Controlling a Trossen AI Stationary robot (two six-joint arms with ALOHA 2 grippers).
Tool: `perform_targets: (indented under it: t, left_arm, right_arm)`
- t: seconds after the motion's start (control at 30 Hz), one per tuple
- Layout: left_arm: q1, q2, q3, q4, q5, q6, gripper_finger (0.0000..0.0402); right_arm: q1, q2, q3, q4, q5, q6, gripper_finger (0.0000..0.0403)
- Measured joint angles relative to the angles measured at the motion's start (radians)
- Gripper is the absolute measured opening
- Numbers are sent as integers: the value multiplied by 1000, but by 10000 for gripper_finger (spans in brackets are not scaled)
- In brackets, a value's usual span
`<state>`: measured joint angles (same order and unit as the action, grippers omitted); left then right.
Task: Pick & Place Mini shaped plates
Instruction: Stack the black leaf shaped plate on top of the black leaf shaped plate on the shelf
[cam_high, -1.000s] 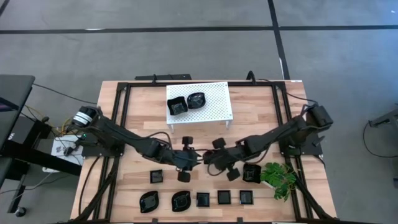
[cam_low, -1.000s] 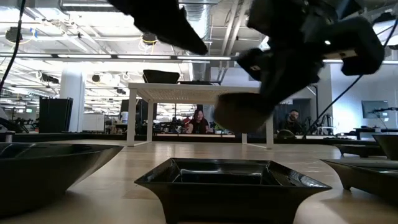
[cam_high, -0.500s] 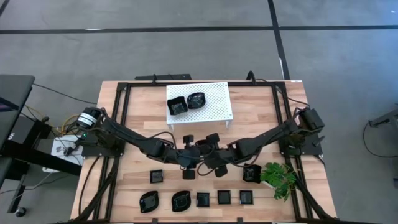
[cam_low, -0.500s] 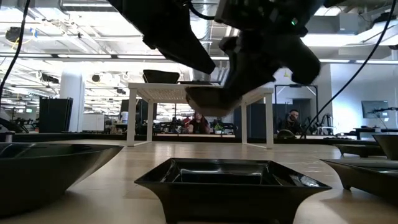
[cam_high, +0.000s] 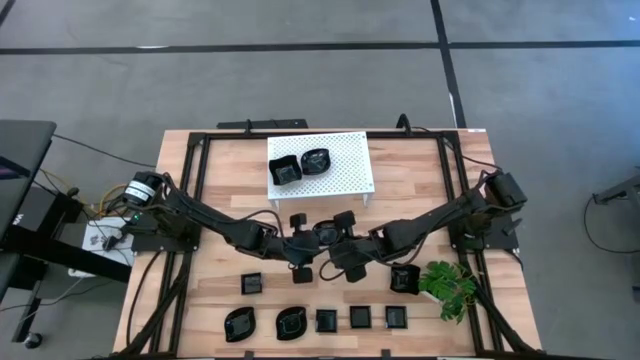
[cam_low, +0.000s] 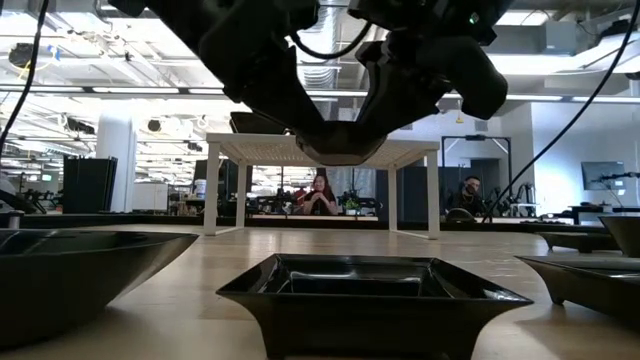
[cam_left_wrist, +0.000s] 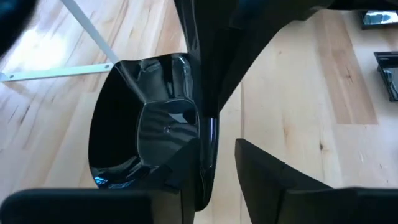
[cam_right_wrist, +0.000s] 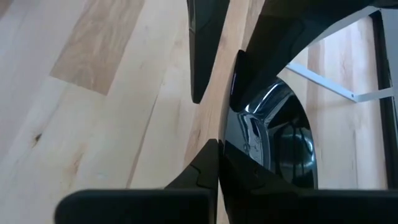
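Counting ten mini shaped plates (cam_high: 360, 318) in all, alongside one white rack (cam_high: 345, 165), one green plant (cam_high: 448, 285) and one wooden table (cam_high: 420, 185).

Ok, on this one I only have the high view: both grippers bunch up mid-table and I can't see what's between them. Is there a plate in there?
Observer: Yes. The right wrist view shows the right gripper shut on the rim of a glossy black dish.
Operator: Is it sitting on the table or lifted?
Observer: Lifted. In the low view it hangs clear of the table, in front of the white rack.
Operator: And the left gripper?
Observer: The left gripper straddles the dish's rim. Bare wood shows between the rim and one finger, so it isn't clamped.
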<state>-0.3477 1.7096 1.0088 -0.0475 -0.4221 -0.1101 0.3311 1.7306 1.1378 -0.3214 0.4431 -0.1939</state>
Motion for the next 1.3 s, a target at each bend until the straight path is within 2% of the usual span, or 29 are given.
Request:
perform_targets:
  t: [0.3,0.57,0.87,1.03,1.17,1.3]
  left_arm:
    - [17,1,-2,0,0,20,88]
    - [19,2,-3,6,2,53,10]
    - [-8,2,-3,12,-1,45,7]
    - [-45,2,-3,16,-3,42,7]
    - [-69,-3,3,18,-27,11,7]
    - [-85,-33,32,23,-63,51,8]
  right_arm:
    - [-3,-2,0,19,0,-47,16]
    - [-5,-2,0,19,2,-52,42]
    - [22,-2,16,-12,8,-101,76]
    - [65,-2,126,-210,36,-99,88]
    - [103,-3,245,-512,145,-27,83]
    - [129,-17,299,-823,180,107,71]
